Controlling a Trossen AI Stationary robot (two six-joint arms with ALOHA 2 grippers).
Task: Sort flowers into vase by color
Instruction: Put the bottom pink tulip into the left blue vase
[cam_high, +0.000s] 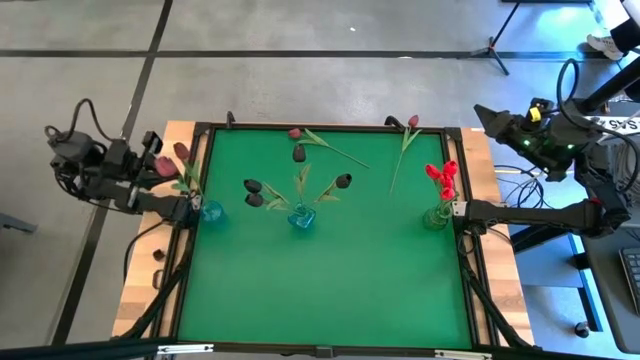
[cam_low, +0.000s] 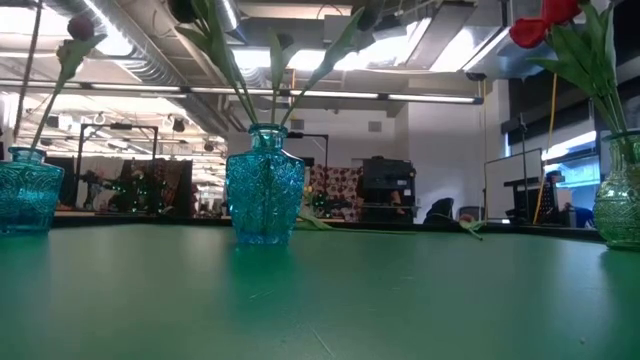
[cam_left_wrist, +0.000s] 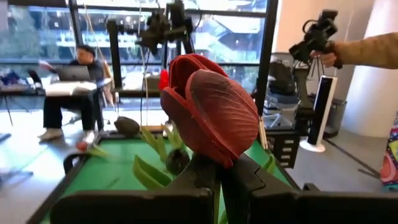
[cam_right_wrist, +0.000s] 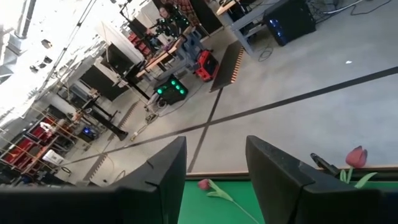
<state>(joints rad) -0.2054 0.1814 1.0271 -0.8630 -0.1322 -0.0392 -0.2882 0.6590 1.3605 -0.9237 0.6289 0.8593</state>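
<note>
One maroon flower (cam_left_wrist: 214, 109) pinched in the left tool (cam_left_wrist: 217, 180).
It hangs over the nine-o'clock vase (cam_high: 211, 211), ready for dropping; right tool (cam_right_wrist: 214, 180) gapes empty.

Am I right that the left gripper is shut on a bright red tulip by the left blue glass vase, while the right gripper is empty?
Not quite. The tulip in the left gripper has a dull pink-maroon head, not bright red, as the left wrist view shows. The rest holds: it is by the left blue glass vase, and the right gripper holds nothing.
</note>
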